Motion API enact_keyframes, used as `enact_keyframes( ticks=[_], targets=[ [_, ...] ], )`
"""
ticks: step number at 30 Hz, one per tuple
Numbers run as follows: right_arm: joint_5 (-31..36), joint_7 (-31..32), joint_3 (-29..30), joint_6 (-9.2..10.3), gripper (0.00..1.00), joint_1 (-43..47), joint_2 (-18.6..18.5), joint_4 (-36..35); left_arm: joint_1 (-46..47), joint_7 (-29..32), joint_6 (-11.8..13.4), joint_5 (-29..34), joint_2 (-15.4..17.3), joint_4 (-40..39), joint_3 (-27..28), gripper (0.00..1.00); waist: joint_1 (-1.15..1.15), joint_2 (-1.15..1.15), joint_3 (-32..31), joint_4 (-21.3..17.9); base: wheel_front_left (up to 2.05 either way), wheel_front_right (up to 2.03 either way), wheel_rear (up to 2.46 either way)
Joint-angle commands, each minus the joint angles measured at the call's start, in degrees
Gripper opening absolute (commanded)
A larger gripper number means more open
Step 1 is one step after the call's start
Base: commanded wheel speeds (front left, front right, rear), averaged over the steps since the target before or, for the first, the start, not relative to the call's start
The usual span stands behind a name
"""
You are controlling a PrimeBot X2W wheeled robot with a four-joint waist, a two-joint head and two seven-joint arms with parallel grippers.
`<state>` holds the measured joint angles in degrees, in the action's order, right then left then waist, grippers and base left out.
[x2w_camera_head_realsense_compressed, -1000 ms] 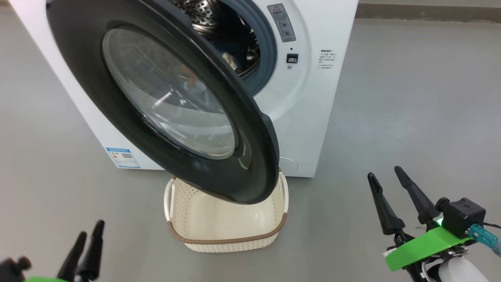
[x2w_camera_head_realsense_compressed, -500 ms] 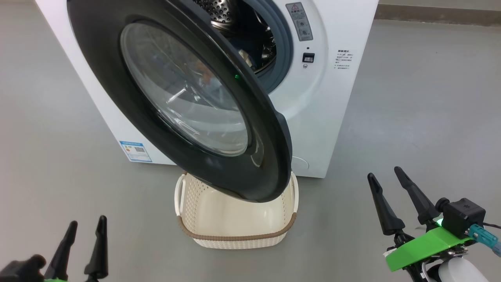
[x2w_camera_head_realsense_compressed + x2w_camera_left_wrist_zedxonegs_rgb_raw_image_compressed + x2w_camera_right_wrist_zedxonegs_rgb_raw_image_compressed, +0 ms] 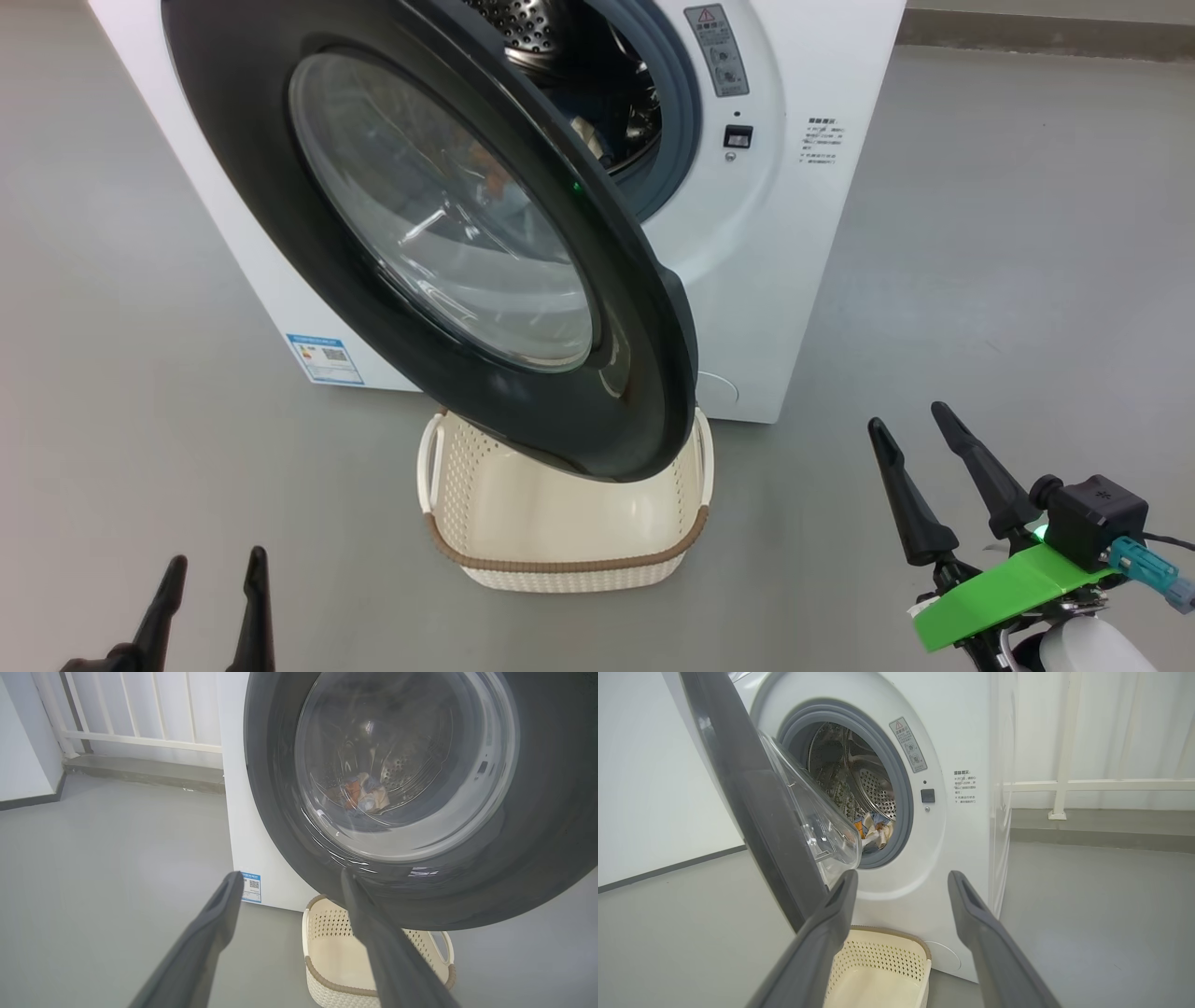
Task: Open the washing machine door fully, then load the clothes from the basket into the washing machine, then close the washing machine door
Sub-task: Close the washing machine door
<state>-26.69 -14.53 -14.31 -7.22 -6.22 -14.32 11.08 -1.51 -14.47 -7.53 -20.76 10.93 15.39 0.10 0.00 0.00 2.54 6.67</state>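
Note:
The white washing machine (image 3: 775, 280) stands ahead with its black washing machine door (image 3: 280, 243) swung partway out on the left, hanging over the basket (image 3: 560, 560). The cream basket sits on the floor against the machine's front, and the part of its inside that I can see is bare. The clothes (image 3: 874, 833) lie inside the steel drum, and they also show through the door glass (image 3: 364, 797). My left gripper (image 3: 217, 558) is open, low at the left, short of the door (image 3: 537, 858). My right gripper (image 3: 905, 417) is open at the right, clear of the machine (image 3: 952, 858).
Grey floor (image 3: 1008, 280) spreads wide on both sides of the machine. A white railing (image 3: 1064, 784) on a low kerb runs behind it, and a white wall (image 3: 654, 788) stands to its left. A blue label sticker (image 3: 324, 359) sits low on the machine's front.
The head camera has shifted, so the machine and basket sit further right in the picture. My left gripper has dropped lower in the head view. The right gripper has sunk slightly.

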Motion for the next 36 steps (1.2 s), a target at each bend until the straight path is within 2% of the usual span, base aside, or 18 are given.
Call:
enact_keyframes(
  ticks=[1, 12, 13, 14, 15, 16, 22, 29, 36],
  targets=[
    [-0.2, -0.5, -0.6, -0.26, 1.00, -0.6, -0.8, -1.1, 0.9, -0.5, 0.0, 0.8, 0.5, -1.7, 2.4, 1.00, 0.00, 0.00, 0.1, 0.1, 0.00, 0.00, 0.00],
    [-0.2, -0.5, -0.1, -0.26, 1.00, -3.4, 0.0, 1.1, 0.9, -0.5, 0.0, 1.4, -0.5, -2.0, 2.8, 1.00, 0.00, 0.00, 0.5, 1.1, 0.00, 0.00, 0.00],
    [-0.1, -0.5, 0.0, -0.26, 0.89, -3.9, 0.2, 1.4, 0.9, -0.5, 0.0, 1.4, -0.6, -2.0, 2.7, 1.00, 0.00, 0.00, 0.5, 1.2, 0.00, 0.00, 0.00],
    [-0.1, -0.5, 0.0, -0.26, 0.48, -4.5, 0.3, 1.7, 0.9, -0.5, 0.0, 1.5, -0.7, -2.0, 2.7, 1.00, 0.00, 0.00, 0.5, 1.3, 0.00, 0.00, 0.00],
    [-0.1, -0.5, 0.0, -0.26, 0.11, -5.2, 0.5, 2.0, 1.0, -0.5, 0.0, 1.5, -0.7, -2.0, 2.6, 1.00, 0.00, 0.00, 0.5, 1.5, 0.00, 0.00, 0.00],
    [-0.1, -0.5, -0.2, -0.26, 0.00, -5.9, 0.7, 2.0, 1.0, -0.5, 0.0, 1.6, -0.8, -1.9, 2.6, 1.00, 0.00, 0.00, 0.5, 1.6, 0.00, 0.00, 0.00],
    [0.1, -0.5, -0.7, -0.26, 0.00, -10.2, 1.2, 1.1, 1.0, -0.5, 0.0, 1.9, -1.0, -2.1, 2.8, 1.00, 0.00, 0.00, 0.1, 2.3, 0.00, 0.00, 0.00],
    [0.2, -0.5, -1.9, -0.26, 0.00, -16.0, 1.6, -5.4, 0.3, -0.5, 0.0, 2.3, -1.6, -2.4, 3.2, 1.00, 0.00, 0.00, -0.8, 3.3, 0.00, 0.00, 0.00],
    [-0.4, -0.5, -8.7, -0.26, 0.00, -18.5, 2.9, -13.6, -0.4, -0.5, 0.0, 2.4, -2.2, -3.0, 3.2, 1.00, 0.00, 0.00, -1.8, 4.5, 0.00, 0.00, 0.00]
  ],
)
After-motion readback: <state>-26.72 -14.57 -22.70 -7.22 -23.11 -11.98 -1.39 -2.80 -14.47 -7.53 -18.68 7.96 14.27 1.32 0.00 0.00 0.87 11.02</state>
